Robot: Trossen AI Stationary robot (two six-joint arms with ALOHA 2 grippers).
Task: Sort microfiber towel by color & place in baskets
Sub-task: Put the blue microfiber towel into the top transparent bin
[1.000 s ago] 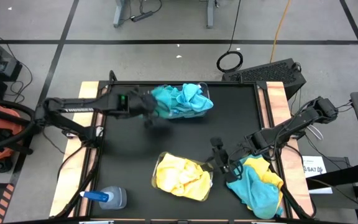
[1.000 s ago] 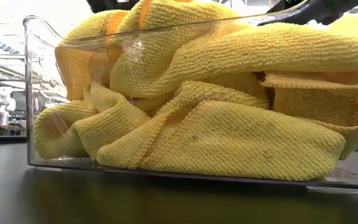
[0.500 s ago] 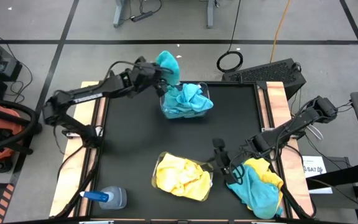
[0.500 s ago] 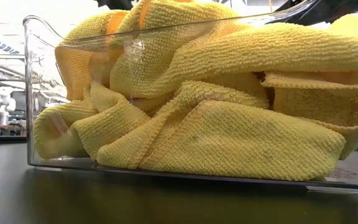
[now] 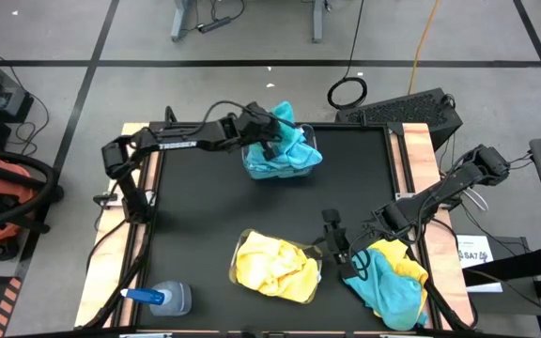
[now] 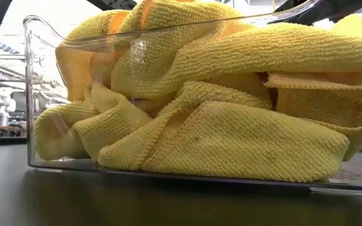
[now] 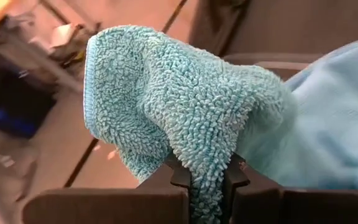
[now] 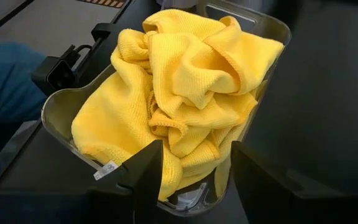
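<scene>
A clear basket [image 5: 314,150] at the table's far middle holds turquoise towels [image 5: 275,161]. My left gripper [image 5: 272,131] is above that basket's far left part, shut on one turquoise towel [image 7: 166,99]. Another clear basket [image 8: 51,115] at the near middle is full of yellow towels [image 5: 272,265], which fill the low view [image 6: 200,113]. My right gripper [image 8: 194,180] stands open just right of this basket, nothing between its fingers. A loose pile of turquoise and yellow towels [image 5: 391,277] lies at the near right. My left gripper pinches a bunched fold of the turquoise towel [image 7: 205,171] between its two fingers [image 7: 180,177]. The fingers come from the table's left, slanting down. The towel bulges out past the fingertips, lifted above the far basket's towels; whether it touches them I cannot tell.
A clear spray bottle with a blue cap [image 5: 162,299] lies at the near left corner. Wooden strips [image 5: 419,155] border the black mat on both sides. Bare mat [image 5: 205,211] lies between the two baskets.
My left gripper, shut on the turquoise towel, has swung from the left side of the far basket out past the table's far edge, then back toward the right and down over the basket. The towel has travelled with it, lifted clear.
</scene>
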